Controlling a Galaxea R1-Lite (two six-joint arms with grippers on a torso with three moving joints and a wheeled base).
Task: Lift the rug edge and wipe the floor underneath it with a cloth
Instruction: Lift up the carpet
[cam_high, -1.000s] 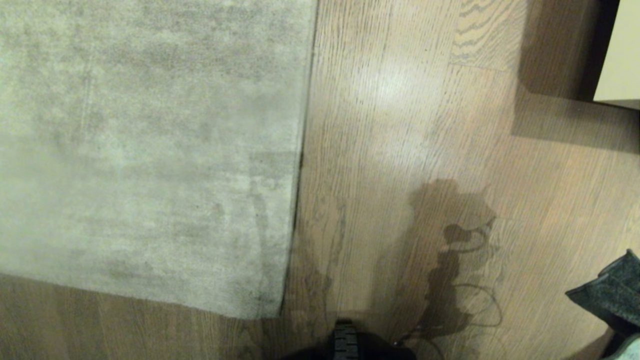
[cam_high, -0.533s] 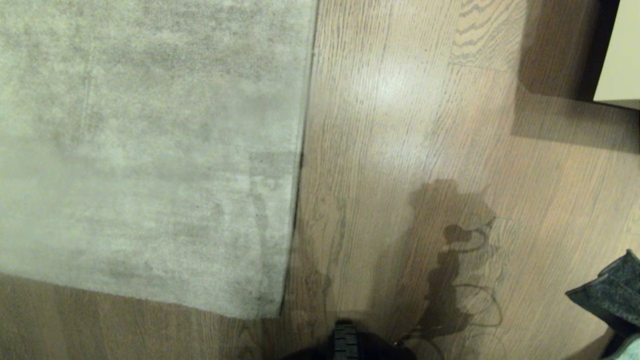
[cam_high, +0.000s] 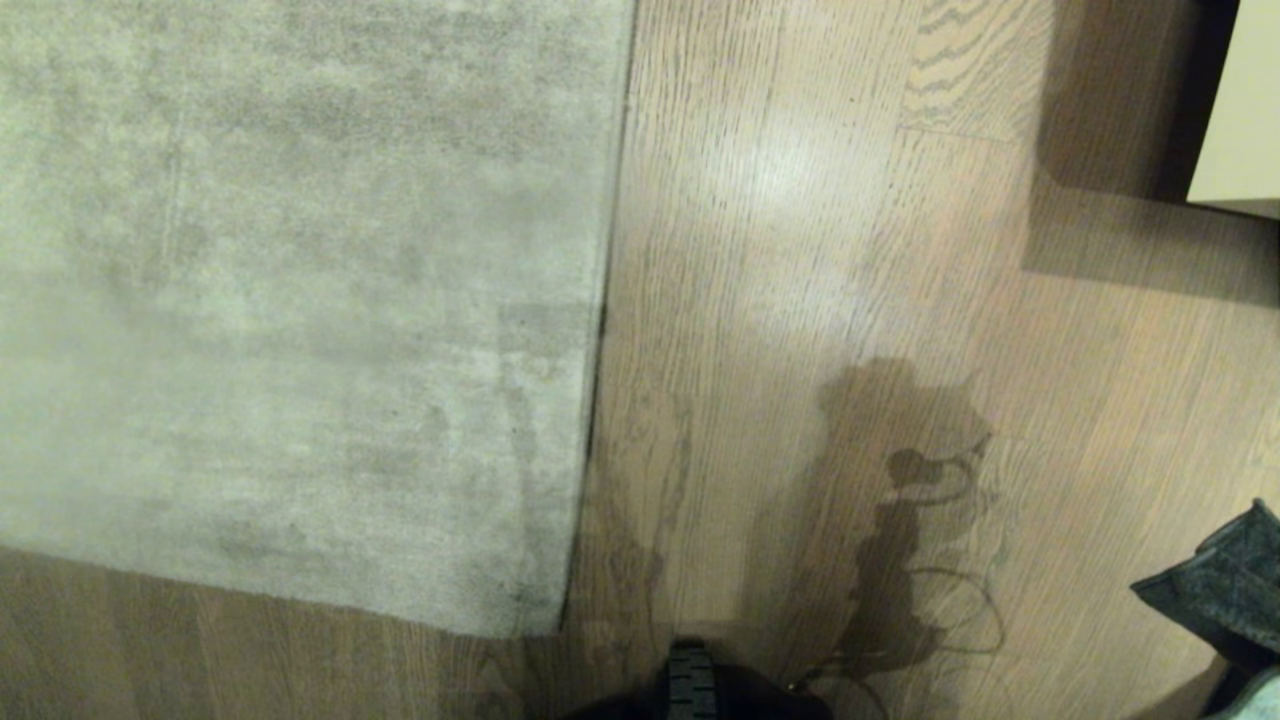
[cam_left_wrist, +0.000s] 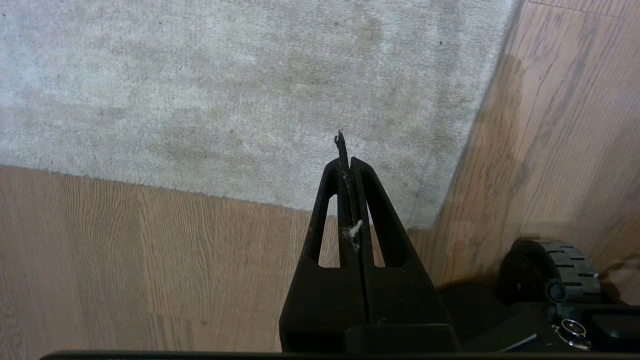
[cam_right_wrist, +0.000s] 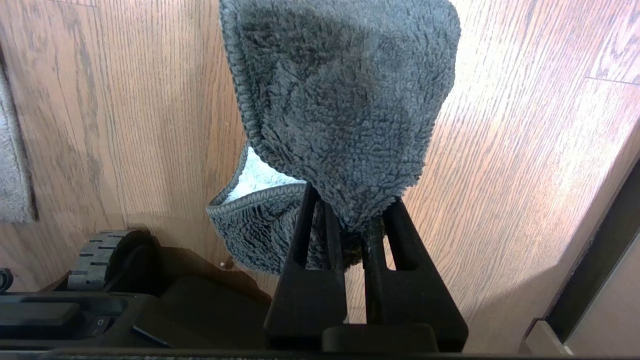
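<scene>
Only partly in the head view, the cloth (cam_right_wrist: 340, 110) hangs pinched in the right tool (cam_right_wrist: 352, 220); left tool (cam_left_wrist: 348, 165) pressed together.

Mottled pale grey-beige rug (cam_high: 300, 300), light-brown floor (cam_high: 800, 250) with dark wavy grain, dark grey-green fuzzy cloth (cam_right_wrist: 340, 110), black claws

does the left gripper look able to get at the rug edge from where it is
Probably yes: the left gripper hangs shut and empty above the rug's corner, with the rug edge lying flat and nothing between them. It would need to open first.
</scene>
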